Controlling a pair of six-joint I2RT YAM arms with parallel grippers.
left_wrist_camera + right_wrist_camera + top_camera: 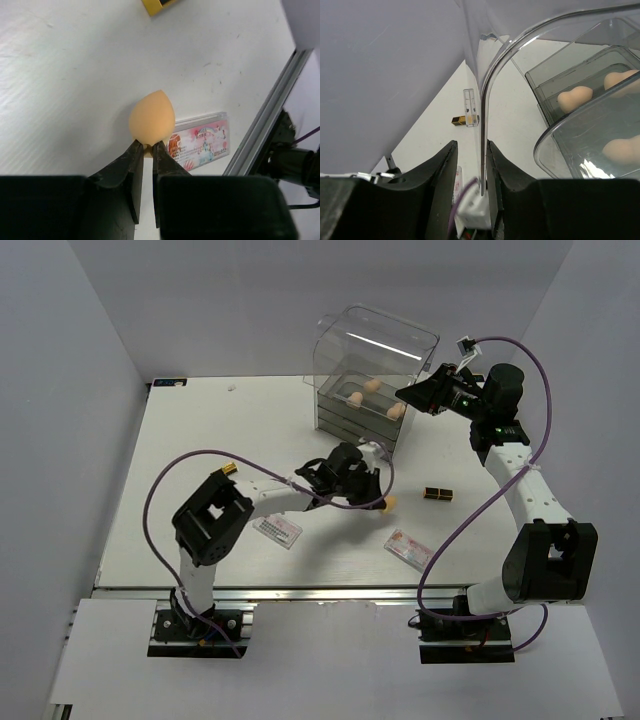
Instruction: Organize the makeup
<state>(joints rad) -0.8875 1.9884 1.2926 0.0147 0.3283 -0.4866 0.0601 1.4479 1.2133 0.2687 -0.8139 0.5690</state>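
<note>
My left gripper (380, 500) is shut on the narrow end of a peach teardrop sponge (389, 503), low over the table. In the left wrist view the sponge (151, 119) sticks out beyond the gripper (147, 146). My right gripper (407, 393) is at the clear drawer box (372, 365). Its jaws (469, 145) stand apart on either side of the box's raised clear lid edge (482, 125), which lies against the right finger. Three sponges (373, 386) lie in the box's open top (575, 97). Two dark-brown-and-gold tubes (437, 493) and two packets (410, 549) (277, 530) lie on the table.
The box stands at the back middle, its lid tipped up. One packet (200, 145) lies just right of the left fingers, near the table's metal front rail (260, 125). A tube (461, 120) shows beyond the lid in the right wrist view. White walls enclose the table.
</note>
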